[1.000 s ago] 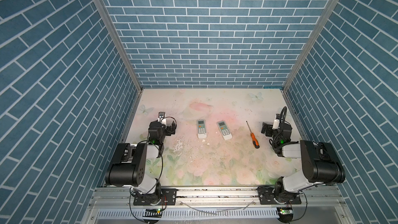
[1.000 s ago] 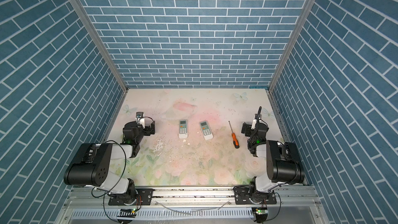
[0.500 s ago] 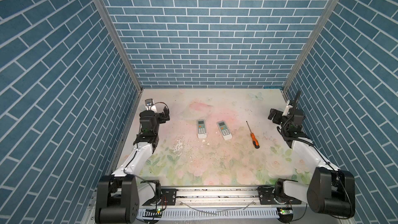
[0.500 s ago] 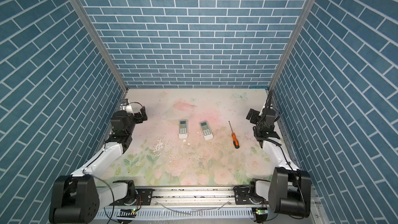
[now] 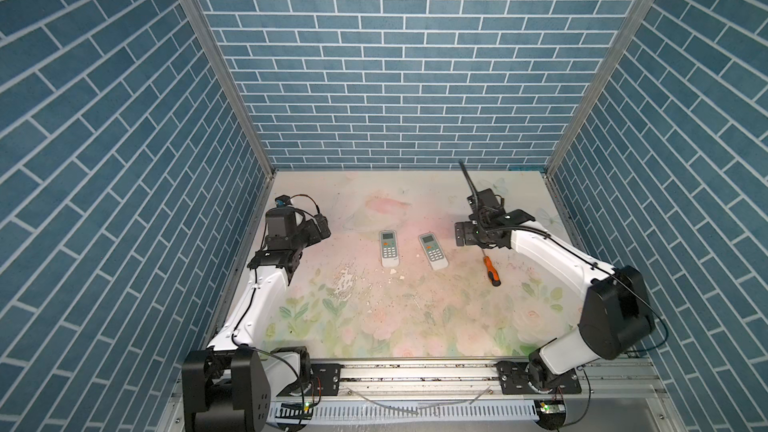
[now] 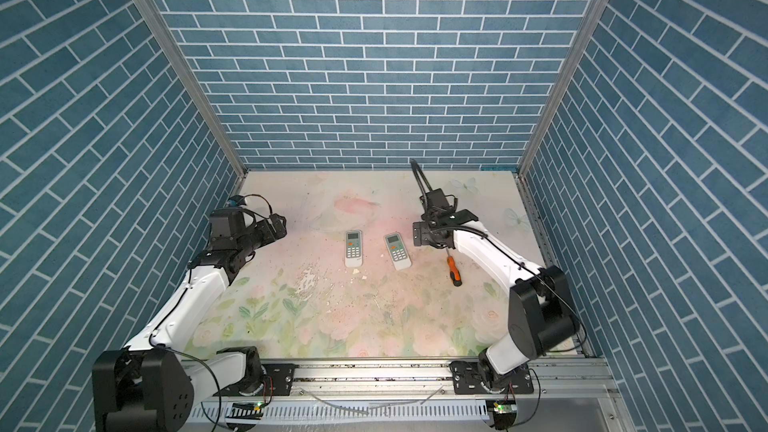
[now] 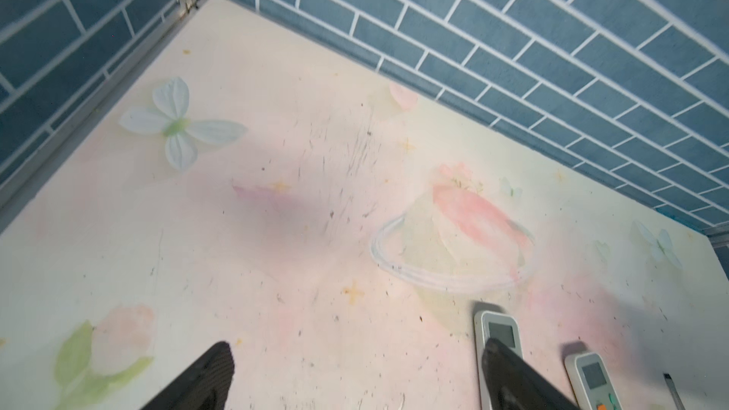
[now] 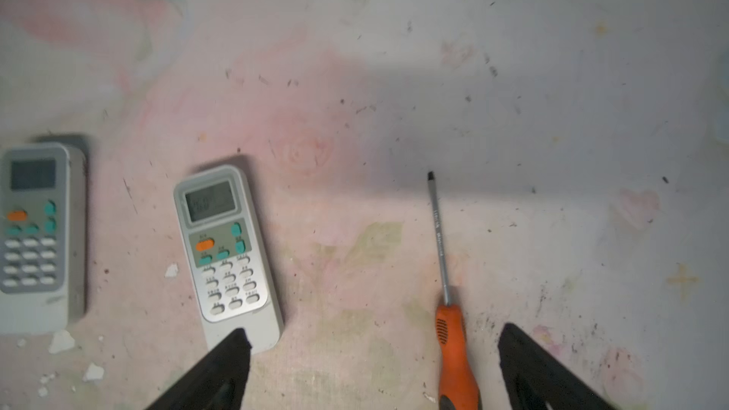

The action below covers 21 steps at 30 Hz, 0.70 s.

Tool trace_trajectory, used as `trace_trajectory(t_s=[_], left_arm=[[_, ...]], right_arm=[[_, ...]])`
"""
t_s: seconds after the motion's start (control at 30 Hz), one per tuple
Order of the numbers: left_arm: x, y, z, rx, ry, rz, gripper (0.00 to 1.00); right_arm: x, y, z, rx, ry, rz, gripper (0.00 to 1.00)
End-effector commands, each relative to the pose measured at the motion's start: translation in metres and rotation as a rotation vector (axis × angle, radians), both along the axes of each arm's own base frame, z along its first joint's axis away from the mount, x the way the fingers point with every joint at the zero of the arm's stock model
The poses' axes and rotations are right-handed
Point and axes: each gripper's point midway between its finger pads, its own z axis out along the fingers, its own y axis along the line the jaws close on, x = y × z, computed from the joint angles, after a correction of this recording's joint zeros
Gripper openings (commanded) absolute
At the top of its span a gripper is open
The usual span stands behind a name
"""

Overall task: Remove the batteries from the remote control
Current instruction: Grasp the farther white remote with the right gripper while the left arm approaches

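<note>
Although no batteries show, presumably sealed inside, the left gripper gapes wide and empty, the left remote just beyond one fingertip; the right remote lies beside, the screwdriver beneath, the right gripper, likewise spread and empty. Light, rigid, slick shells probably want pinching across their long edges; freed cells would roll.

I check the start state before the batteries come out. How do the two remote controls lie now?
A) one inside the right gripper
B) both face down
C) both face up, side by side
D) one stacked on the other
C: the left remote control and the right remote control lie flat on the table, apart, screens and keypads up.
</note>
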Motion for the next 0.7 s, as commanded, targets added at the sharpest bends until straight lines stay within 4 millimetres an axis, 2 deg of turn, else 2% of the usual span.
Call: trace_trajectory(t_s=[0.0,0.13,0.27,0.47,0.67], left_arm=[[-0.016,-0.008,-0.007,-0.042,0.073,-0.01,1.0],[-0.026,-0.01,-0.014,-0.06,0.098,-0.005,1.0],[-0.03,-0.013,-0.017,-0.081,0.104,-0.006,1.0],[-0.026,-0.024,-0.022,-0.093,0.129,-0.039,1.0],[-0.02,-0.039,-0.026,-0.095,0.15,-0.064,1.0]], right_arm=[[-0.003,0.009,-0.011,-0.1,0.059,0.044,0.95],[0.001,0.038,-0.033,-0.078,0.103,0.106,0.89],[0.001,0.061,-0.045,-0.035,0.128,0.162,0.86],[-0.009,0.083,-0.059,0.005,0.167,0.225,0.87],[-0.016,0.091,-0.07,0.011,0.199,0.241,0.88]])
